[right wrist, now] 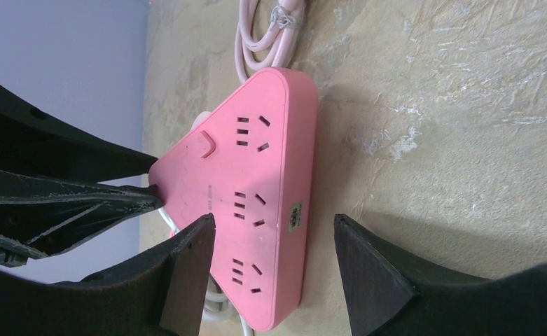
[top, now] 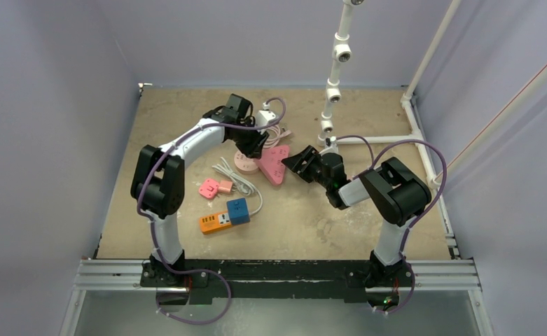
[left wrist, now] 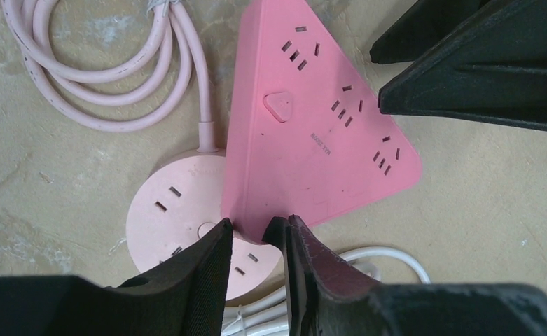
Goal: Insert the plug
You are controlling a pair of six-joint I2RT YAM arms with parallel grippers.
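The left claw [left wrist: 254, 225] has its jaws drawn narrow about one corner of the pink triangular strip [left wrist: 312, 119]. The corner sits right at the mouth of the gap, but I cannot tell whether the pads truly pinch it or only flank it. That hold looks meant to pin the strip so it neither slides nor turns. The right claw [right wrist: 272, 222] is open and carries nothing. Its jaws are set wide to either side of the strip's long edge, one finger over the socket face and the other above bare table [right wrist: 466, 140], and neither seems to touch. I judge that both arms are steadying or squaring up the strip before any plug is fetched. The strip lies tilted with its sockets up, and its near corner overlaps a round socket [left wrist: 172, 210], whose cord [left wrist: 102, 77] coils just beyond. A white cord [left wrist: 386, 255] loops beside the left claw. What looks like a pink plug [top: 209, 187] lies on the table nearer the left arm's base, well apart from the strip. Whether it is the one meant I cannot say. Insertion looks not yet begun.
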